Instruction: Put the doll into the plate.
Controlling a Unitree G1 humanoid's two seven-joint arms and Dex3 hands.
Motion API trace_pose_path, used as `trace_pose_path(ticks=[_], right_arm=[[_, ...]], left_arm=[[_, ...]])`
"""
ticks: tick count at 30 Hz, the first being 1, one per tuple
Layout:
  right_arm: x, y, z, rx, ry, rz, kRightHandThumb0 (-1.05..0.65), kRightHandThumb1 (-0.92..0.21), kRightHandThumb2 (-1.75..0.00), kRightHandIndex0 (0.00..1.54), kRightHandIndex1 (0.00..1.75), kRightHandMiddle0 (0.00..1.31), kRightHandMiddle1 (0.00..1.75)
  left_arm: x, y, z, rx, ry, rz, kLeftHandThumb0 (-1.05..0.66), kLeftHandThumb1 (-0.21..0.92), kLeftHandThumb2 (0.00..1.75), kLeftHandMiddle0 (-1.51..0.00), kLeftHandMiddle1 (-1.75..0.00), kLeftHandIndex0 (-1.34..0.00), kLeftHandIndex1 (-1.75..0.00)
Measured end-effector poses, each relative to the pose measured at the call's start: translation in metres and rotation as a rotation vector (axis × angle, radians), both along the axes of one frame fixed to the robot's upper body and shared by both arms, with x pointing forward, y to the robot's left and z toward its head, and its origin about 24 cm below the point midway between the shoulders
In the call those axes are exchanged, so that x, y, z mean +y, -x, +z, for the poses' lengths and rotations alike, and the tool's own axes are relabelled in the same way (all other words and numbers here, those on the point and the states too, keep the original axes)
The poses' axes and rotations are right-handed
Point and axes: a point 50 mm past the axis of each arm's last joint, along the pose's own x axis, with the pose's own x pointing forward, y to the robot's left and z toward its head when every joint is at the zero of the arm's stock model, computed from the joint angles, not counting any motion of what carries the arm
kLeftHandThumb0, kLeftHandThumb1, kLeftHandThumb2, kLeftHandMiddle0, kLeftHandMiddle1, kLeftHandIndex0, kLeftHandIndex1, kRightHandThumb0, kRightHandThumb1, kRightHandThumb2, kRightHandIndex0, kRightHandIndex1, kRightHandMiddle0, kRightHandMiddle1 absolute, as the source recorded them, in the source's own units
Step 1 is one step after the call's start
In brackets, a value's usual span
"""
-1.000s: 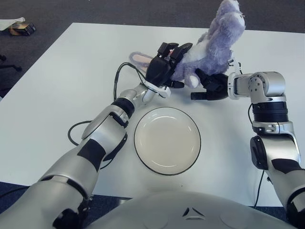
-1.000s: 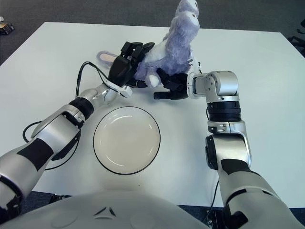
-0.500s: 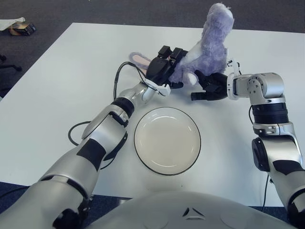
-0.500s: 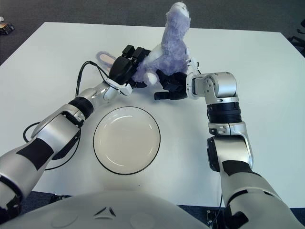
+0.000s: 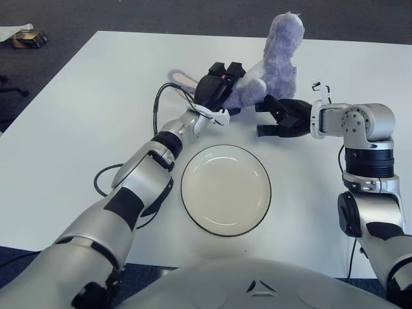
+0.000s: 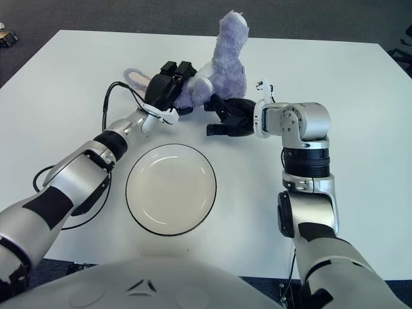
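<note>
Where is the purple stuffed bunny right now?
The doll sits on the white table beyond the plate, between the left hand, which is against it, and the right hand.

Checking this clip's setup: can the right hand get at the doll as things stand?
Probably yes. The right hand sits beside the purple doll with open fingers and nothing between them. The left hand grips the doll's other side, leaving the right side free.

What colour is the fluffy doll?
Pale lilac-purple doll, with a pink-lined ear; clearest in the left eye view.
</note>
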Motion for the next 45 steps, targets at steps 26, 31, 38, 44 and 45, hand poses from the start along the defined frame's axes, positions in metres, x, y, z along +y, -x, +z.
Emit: trace_pose_path(ticks=[26,31,38,44,45], right_arm=[[-0.01,0.007,0.003,-0.128,-0.079,0.074,0.0,-0.2,-1.45,0.62,1.74,0.56,1.73],[-0.021,0.004,-0.003,-0.139,-0.084,0.067,-0.01,-0.27,-1.37,0.54,1.75,0.52,1.74],[-0.028,0.0,-0.001,-0.209,-0.012,0.079,-0.01,-0.3,-1.35,0.52,1.75,0.5,1.75],[-0.033,-0.003,-0.002,-0.259,0.056,0.076,-0.01,-0.29,-1.35,0.52,1.75,0.51,1.75],[-0.033,-0.003,-0.002,-0.263,0.064,0.075,-0.01,-0.29,-1.35,0.52,1.75,0.51,1.75]], left_arm=[[0.016,-0.003,-0.002,-0.048,-0.026,0.054,0.0,0.09,1.53,-0.83,-1.61,-0.55,-1.75],[0.028,-0.006,0.001,-0.049,-0.028,0.061,0.0,0.09,1.54,-0.83,-1.61,-0.55,-1.75],[0.053,-0.011,0.009,-0.048,-0.003,0.095,0.0,0.09,1.54,-0.83,-1.62,-0.55,-1.75],[0.069,-0.015,0.02,-0.07,0.031,0.134,0.0,0.07,1.57,-0.84,-1.62,-0.57,-1.75],[0.071,-0.015,0.021,-0.075,0.04,0.139,0.0,0.06,1.57,-0.85,-1.63,-0.57,-1.75]])
